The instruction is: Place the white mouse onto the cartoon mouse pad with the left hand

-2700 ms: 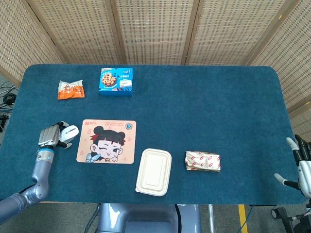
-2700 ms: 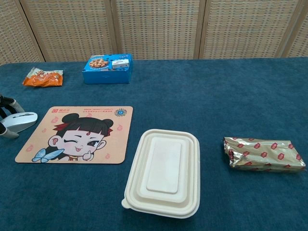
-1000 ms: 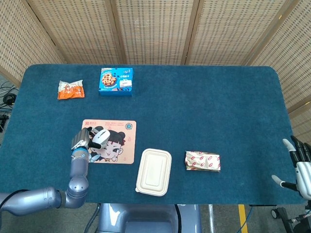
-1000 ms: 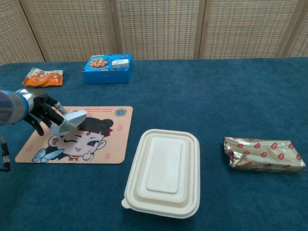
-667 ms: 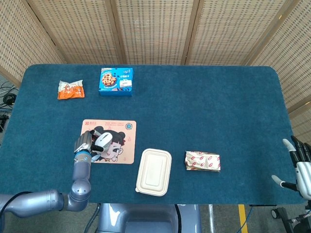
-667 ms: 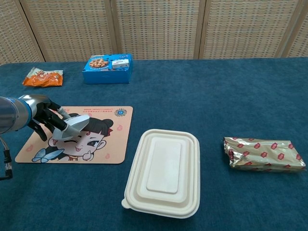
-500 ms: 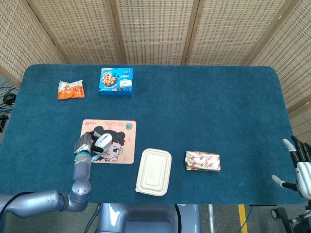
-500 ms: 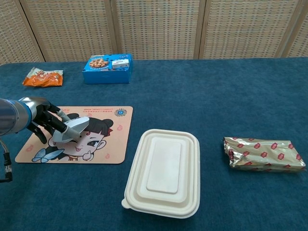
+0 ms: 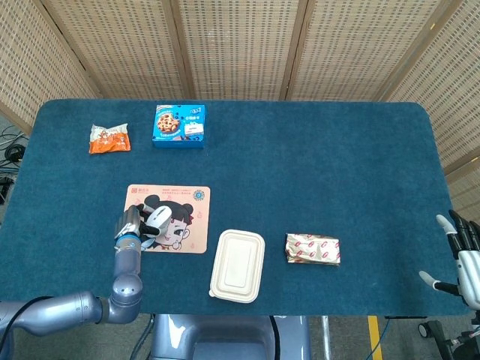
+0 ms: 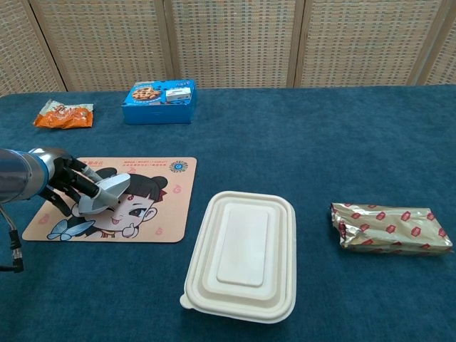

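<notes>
The cartoon mouse pad (image 9: 184,202) (image 10: 153,206) lies flat at the left front of the table, showing a winking girl's face. My left hand (image 9: 130,225) (image 10: 63,183) holds the white mouse (image 9: 157,218) (image 10: 105,192) over the pad's left half, fingers wrapped around its rear. The mouse sits low over the printed face; whether it touches the pad I cannot tell. My right hand (image 9: 463,251) hangs beyond the table's right front corner, fingers spread and holding nothing; the chest view does not show it.
A cream lidded food box (image 9: 238,265) (image 10: 242,254) stands just right of the pad. A gold foil packet (image 9: 313,249) (image 10: 390,227) lies further right. A blue cookie box (image 9: 180,125) (image 10: 160,101) and an orange snack bag (image 9: 109,139) (image 10: 63,114) sit at the back left.
My left hand carried the mouse from the table left of the pad onto the pad's left half, then lowered it slightly over the last half second. The right hand stayed still.
</notes>
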